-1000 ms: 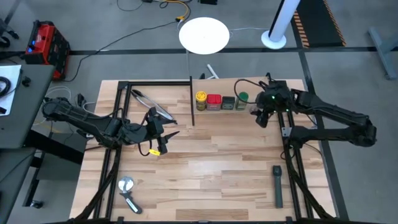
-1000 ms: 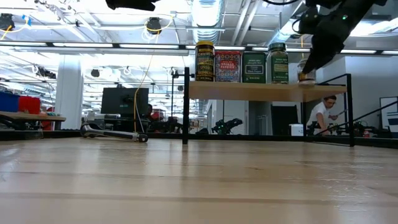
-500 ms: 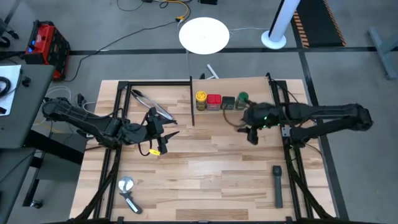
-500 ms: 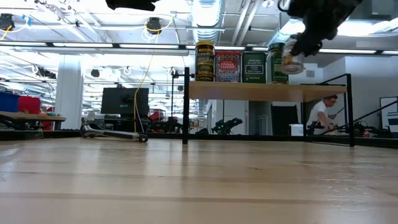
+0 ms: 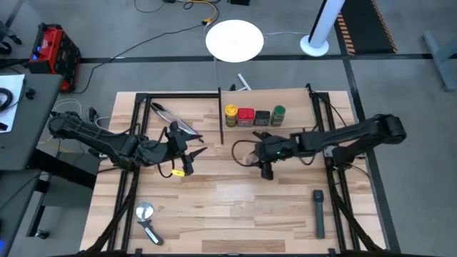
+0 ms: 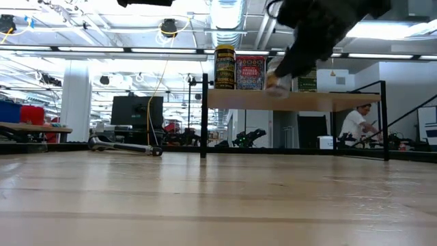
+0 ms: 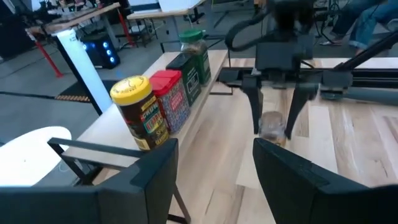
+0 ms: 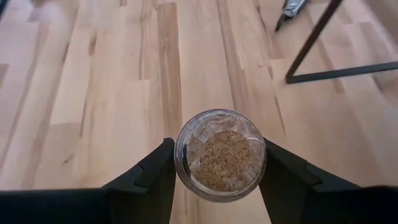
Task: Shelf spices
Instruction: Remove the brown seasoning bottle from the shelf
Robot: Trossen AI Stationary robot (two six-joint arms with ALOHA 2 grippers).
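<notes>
The shelf (image 5: pixel 307 107) is a pale wood panel along the table's far edge, just right of centre. On it stand a yellow jar (image 5: pixel 230 114), a red tin (image 5: pixel 245 116), a dark grey tin (image 5: pixel 262 118) and a green-lidded jar (image 5: pixel 278 114). My right gripper (image 5: pixel 266 168) hangs over the table's middle, just in front of the shelf. It is shut on the small clear-tan jar (image 8: pixel 221 154). My left gripper (image 5: pixel 190 154) waits open over the table's left half, holding nothing. My right gripper pinches the clear-tan jar between its two fingers (image 8: pixel 149 180), one on each opposite side of the round wall (image 8: pixel 181 155). The fingers point down from above. The jar (image 7: pixel 272 124) hangs between them, lifted clear of the table and of the shelf.
Metal tongs (image 5: pixel 175 121) lie at the far left. A round-headed metal tool (image 5: pixel 146 216) lies near the front left, and a long black bar tool (image 5: pixel 318 213) at the front right. Thin black uprights (image 5: pixel 221 118) frame the shelf.
My right gripper has lifted the clear-tan jar off the shelf's right end. It has carried the jar toward the table's left and near edges, past the green-lidded jar, out over the tabletop. It has stayed shut on the jar.
</notes>
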